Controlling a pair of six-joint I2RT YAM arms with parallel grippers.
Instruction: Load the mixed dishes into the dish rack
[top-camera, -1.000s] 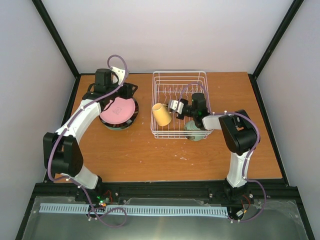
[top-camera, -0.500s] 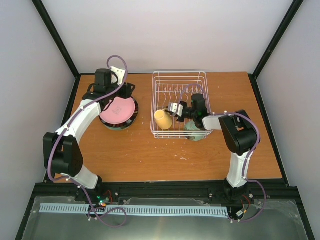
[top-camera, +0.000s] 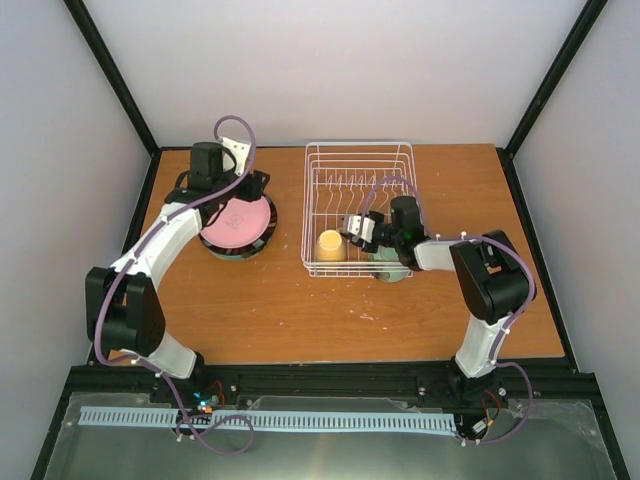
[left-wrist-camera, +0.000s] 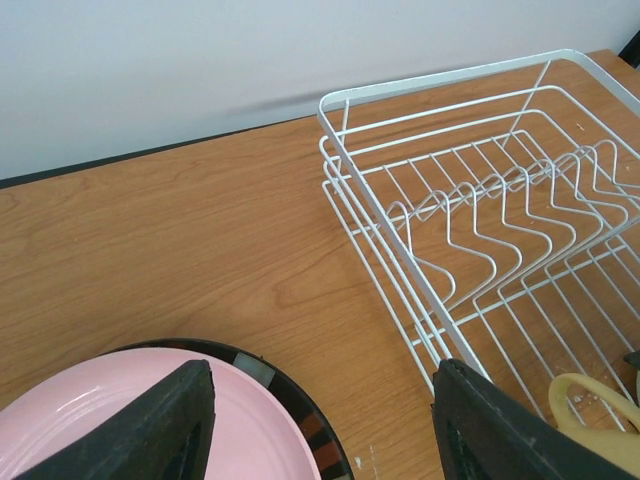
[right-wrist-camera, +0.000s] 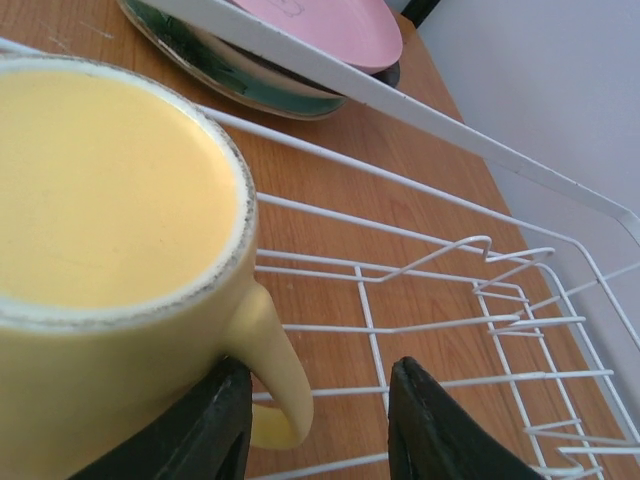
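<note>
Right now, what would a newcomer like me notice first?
A pale yellow mug sits in the near-left corner of the white wire dish rack, the right arm's fingers open either side of its handle. Left of the rack, a pink plate tops a stack of plates.

Bright, even light, no glare anywhere. The overhead view is crisp, with only soft shadows on the orange-brown wooden table (top-camera: 300, 310). In the right wrist view, the pale yellow handled mug (right-wrist-camera: 110, 200) looms close and slightly soft, while the white wire dish rack (right-wrist-camera: 450, 300) behind it is sharper.
</note>
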